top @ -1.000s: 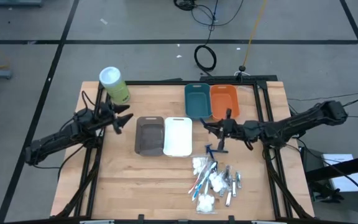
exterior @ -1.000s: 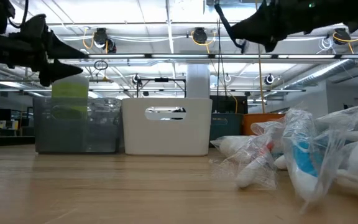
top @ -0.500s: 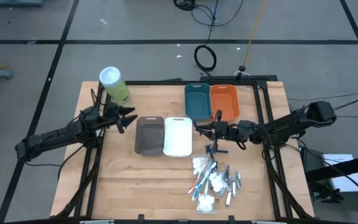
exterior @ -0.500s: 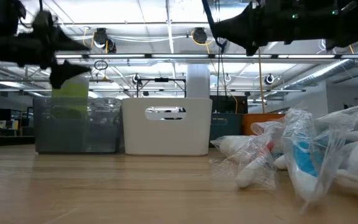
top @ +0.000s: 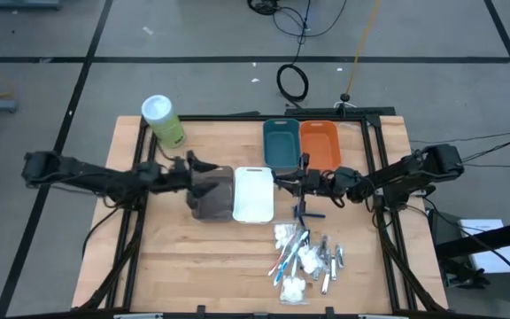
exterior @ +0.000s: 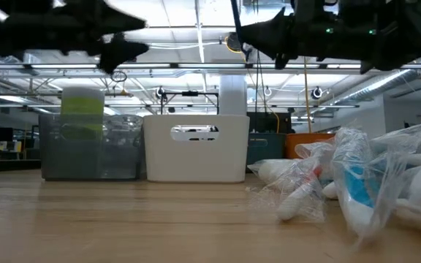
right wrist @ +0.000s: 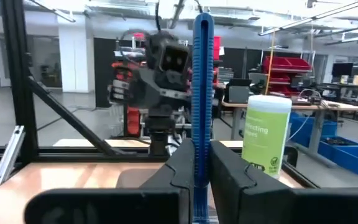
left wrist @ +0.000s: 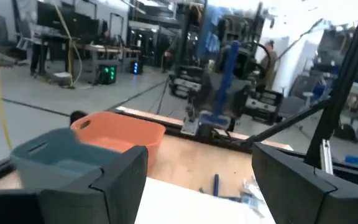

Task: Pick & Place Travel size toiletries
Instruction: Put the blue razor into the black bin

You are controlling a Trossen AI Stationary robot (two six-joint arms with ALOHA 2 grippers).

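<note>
The right gripper (top: 301,180), reaching toward frame centre, is pinching a blue razor (right wrist: 202,93) upright between its fingers; the left gripper (top: 204,167) is hovering spread over the brown bin (top: 212,197).

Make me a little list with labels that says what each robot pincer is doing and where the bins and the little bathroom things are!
right pincer: shut on a blue razor, held up beside the white bin
left pincer: open, holding nothing, above the brown bin
bins: brown and white side by side; teal bin and orange bin side by side behind them
toiletries pile: on the table, nearer the front edge than the white bin
green canister: at the table's back left corner
</note>
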